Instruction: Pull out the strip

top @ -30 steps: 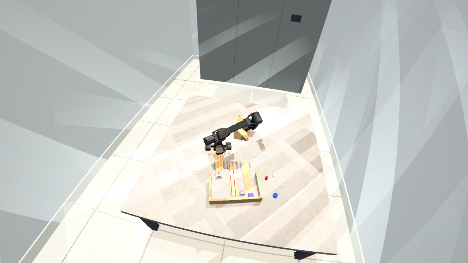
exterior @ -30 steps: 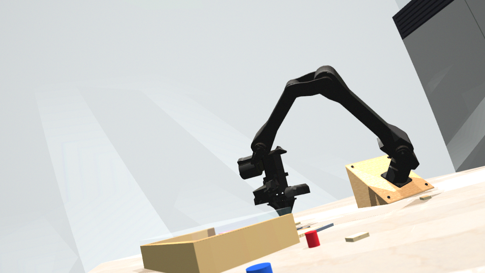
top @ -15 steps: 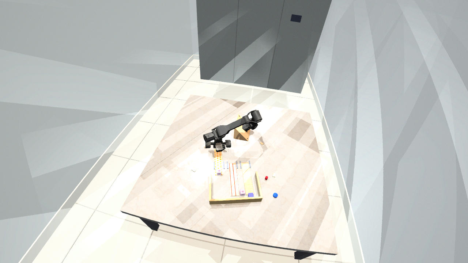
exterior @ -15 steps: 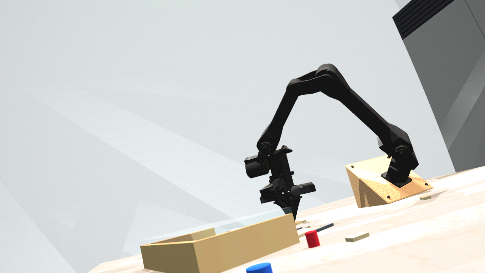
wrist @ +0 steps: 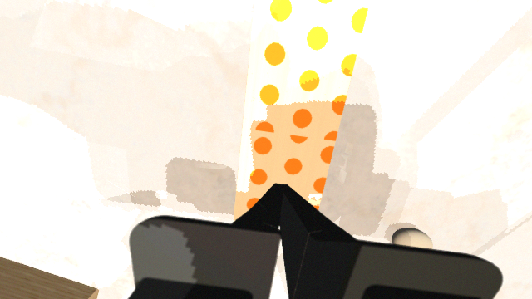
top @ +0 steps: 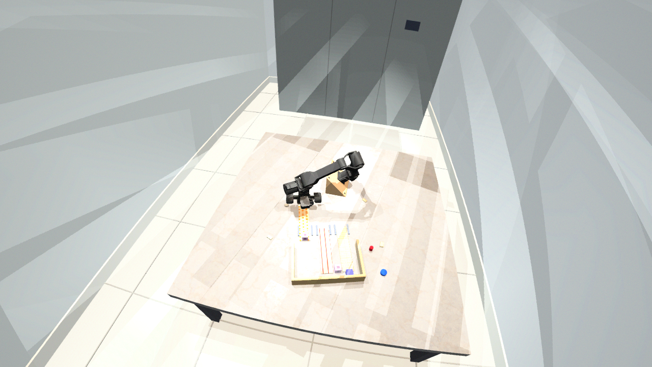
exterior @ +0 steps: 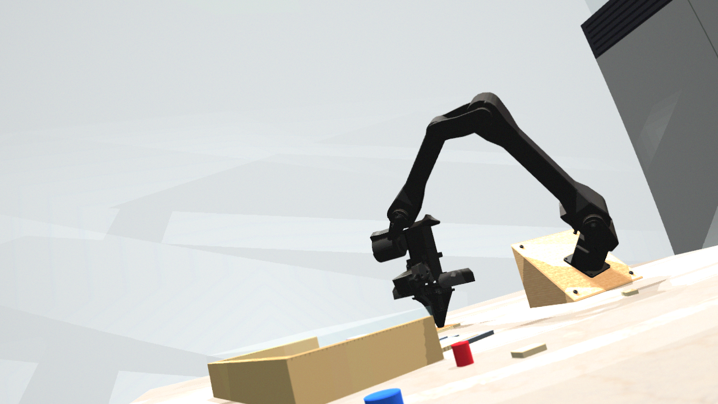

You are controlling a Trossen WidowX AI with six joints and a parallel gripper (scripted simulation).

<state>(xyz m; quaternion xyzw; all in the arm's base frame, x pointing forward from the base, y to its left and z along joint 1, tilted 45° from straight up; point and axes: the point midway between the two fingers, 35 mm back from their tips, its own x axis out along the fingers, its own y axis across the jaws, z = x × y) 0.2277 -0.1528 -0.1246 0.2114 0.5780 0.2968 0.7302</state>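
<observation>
A strip with orange and yellow dots [top: 304, 221] [wrist: 293, 151] lies flat, reaching out from the box's open side toward the arm's base. A small pinkish cube with a dark mark [top: 304, 237] rests on its box-side end, near the opening. My gripper [top: 304, 206] [exterior: 440, 326] [wrist: 279, 190] is shut, with its tips down at the strip's near end and nothing visible between them. A red-lined strip [top: 324, 255] and a yellow gridded strip [top: 345, 250] lie in the box. Another pinkish cube [top: 337, 268] and a blue-purple cube [top: 349, 271] are at its far wall. Their labels are too small to read.
The wooden box [top: 328, 280] [exterior: 361, 357] has a clear cover and short grey guide bars at its opening. A red cylinder [top: 371, 248] [exterior: 463, 354], a blue cylinder [top: 383, 272] [exterior: 383, 396] and a beige block [top: 381, 244] [exterior: 528, 350] stand beside it. A pebble [wrist: 411, 237] lies near the gripper.
</observation>
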